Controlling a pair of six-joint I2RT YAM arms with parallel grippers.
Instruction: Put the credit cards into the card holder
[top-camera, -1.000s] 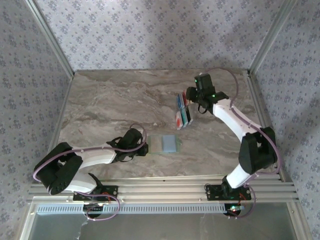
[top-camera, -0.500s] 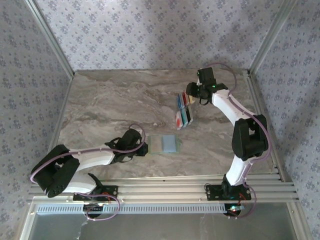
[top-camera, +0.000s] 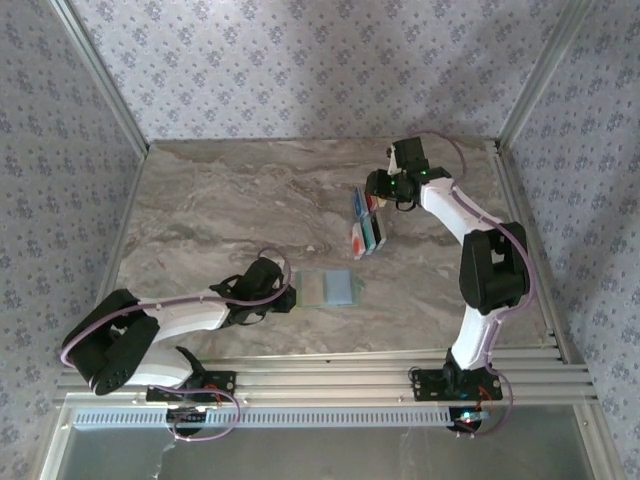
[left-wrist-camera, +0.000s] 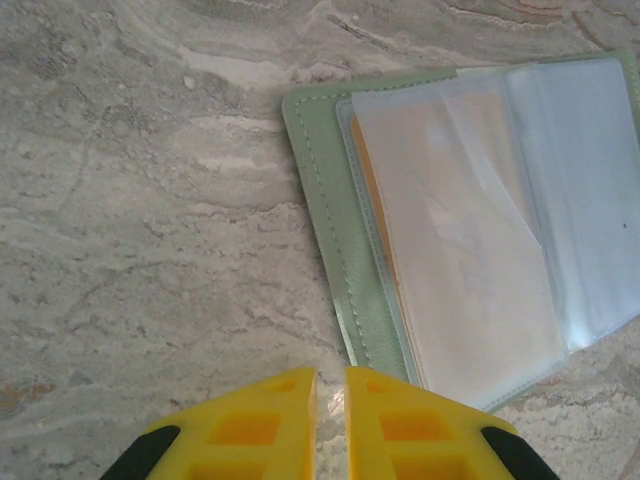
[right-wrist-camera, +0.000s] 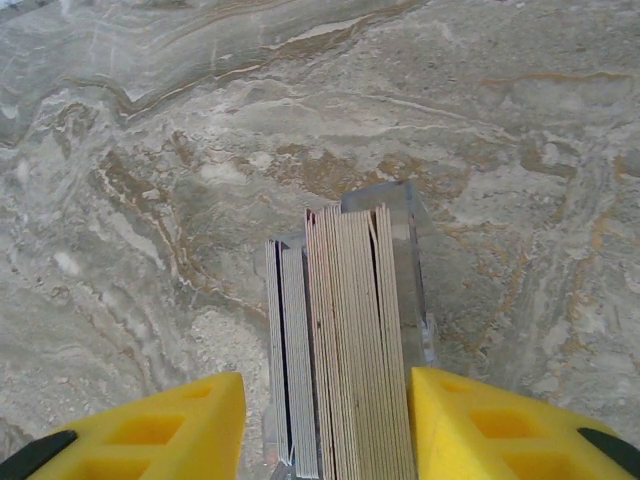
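The card holder (top-camera: 338, 288) lies open and flat near the table's front middle. In the left wrist view its pale green cover (left-wrist-camera: 322, 205) carries clear sleeves, with a tan card (left-wrist-camera: 372, 190) showing under the plastic. My left gripper (left-wrist-camera: 331, 415) is slightly open with nothing in it, its tips just short of the holder's near-left corner. The credit cards (top-camera: 366, 222) stand on edge in a clear rack at the back right. My right gripper (right-wrist-camera: 328, 430) is open, its yellow fingers (right-wrist-camera: 175, 430) on either side of the thick card stack (right-wrist-camera: 350, 330).
The marble table (top-camera: 220, 210) is walled in by patterned panels and metal posts. A metal rail (top-camera: 330, 375) runs along the near edge by the arm bases. The clear rack (right-wrist-camera: 405, 250) holds a thinner second stack (right-wrist-camera: 288, 340) left of the thick one.
The right arm has folded in, its elbow moving up and back, and its gripper has settled over the card rack. The left arm and card holder have not moved.
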